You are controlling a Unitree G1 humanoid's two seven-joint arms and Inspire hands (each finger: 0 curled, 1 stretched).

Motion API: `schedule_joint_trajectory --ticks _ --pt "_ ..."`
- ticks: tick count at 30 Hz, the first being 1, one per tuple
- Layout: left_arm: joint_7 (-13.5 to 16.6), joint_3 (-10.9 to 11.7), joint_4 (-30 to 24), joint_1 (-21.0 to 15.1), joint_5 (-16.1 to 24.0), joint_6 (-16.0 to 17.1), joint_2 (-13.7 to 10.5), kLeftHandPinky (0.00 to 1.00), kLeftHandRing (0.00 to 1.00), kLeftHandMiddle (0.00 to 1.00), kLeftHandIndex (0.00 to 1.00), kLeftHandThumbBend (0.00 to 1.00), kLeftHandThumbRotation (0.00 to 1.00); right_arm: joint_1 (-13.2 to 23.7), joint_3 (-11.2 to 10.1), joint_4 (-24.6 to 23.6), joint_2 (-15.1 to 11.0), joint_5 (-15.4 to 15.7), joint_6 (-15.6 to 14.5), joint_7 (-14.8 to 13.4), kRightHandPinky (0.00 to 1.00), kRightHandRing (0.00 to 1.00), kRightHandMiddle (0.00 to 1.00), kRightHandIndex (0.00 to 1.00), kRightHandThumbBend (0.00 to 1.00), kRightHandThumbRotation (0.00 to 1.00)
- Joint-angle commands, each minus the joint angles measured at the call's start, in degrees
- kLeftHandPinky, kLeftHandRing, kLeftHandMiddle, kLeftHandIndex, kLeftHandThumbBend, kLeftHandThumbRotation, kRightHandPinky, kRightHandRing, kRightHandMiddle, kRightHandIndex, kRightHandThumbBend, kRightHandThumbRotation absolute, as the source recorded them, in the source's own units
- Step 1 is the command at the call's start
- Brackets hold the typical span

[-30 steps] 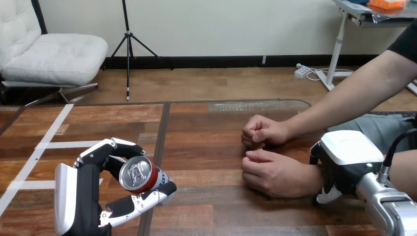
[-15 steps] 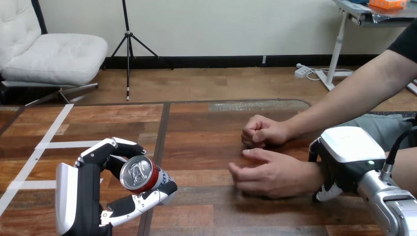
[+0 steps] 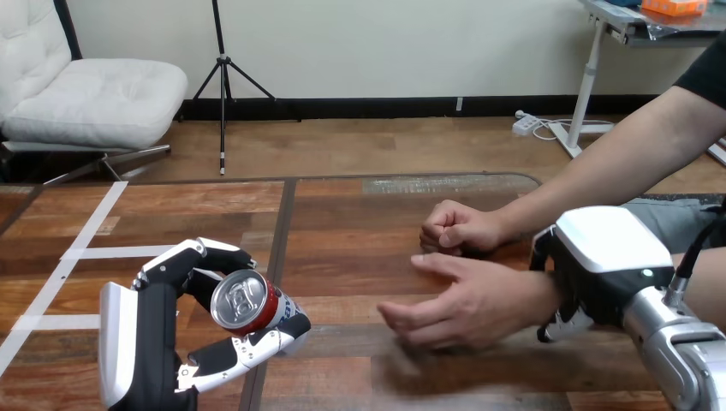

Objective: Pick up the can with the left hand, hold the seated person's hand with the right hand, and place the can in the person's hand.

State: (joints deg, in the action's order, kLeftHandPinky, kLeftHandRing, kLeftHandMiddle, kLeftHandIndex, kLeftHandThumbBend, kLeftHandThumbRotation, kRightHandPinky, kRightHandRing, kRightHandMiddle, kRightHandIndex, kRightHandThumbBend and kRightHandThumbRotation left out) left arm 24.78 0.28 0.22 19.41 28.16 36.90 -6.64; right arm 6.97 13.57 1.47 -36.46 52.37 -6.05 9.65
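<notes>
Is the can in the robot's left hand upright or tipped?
Tipped. The can leans in the left hand, fingers curled round it; its silver top faces the camera, its red body slants rightward.

Free lane across bare table (image 3: 351, 257) between can (image 3: 248, 301), gripped in left hand (image 3: 137, 342), and person's open hand (image 3: 458, 301). Nothing standing in that gap. Right side crowded: person's fist (image 3: 454, 229) just behind the open hand, right hand (image 3: 599, 270) wrapped at its wrist. Flat tape strips (image 3: 94, 224) far left.
</notes>
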Motion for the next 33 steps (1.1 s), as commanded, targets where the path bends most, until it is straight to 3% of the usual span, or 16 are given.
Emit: schedule_joint_trajectory --ticks 1,16,33 --pt "0.7 -0.5 -1.7 -3.8 0.2 -0.7 1.9 0.3 0.35 0.4 0.41 0.73 0.0 2.7 -3.1 -3.9 -2.0 -0.1 -0.9 0.2 0.21 0.3 0.4 0.52 0.84 0.0" --pt "-2.0 -2.2 -1.8 -6.4 -1.3 -2.8 1.4 0.28 0.34 0.39 0.4 0.74 0.0 2.6 -3.5 -7.2 -2.4 1.1 -1.4 2.0 0.25 0.34 0.43 0.54 0.87 0.0" --pt "-4.4 -2.9 0.8 -11.3 -2.7 -1.5 1.2 0.26 0.34 0.4 0.41 0.75 0.0 2.5 -3.6 -11.0 -2.4 1.9 -2.1 4.5 0.31 0.4 0.47 0.54 0.85 0.0"
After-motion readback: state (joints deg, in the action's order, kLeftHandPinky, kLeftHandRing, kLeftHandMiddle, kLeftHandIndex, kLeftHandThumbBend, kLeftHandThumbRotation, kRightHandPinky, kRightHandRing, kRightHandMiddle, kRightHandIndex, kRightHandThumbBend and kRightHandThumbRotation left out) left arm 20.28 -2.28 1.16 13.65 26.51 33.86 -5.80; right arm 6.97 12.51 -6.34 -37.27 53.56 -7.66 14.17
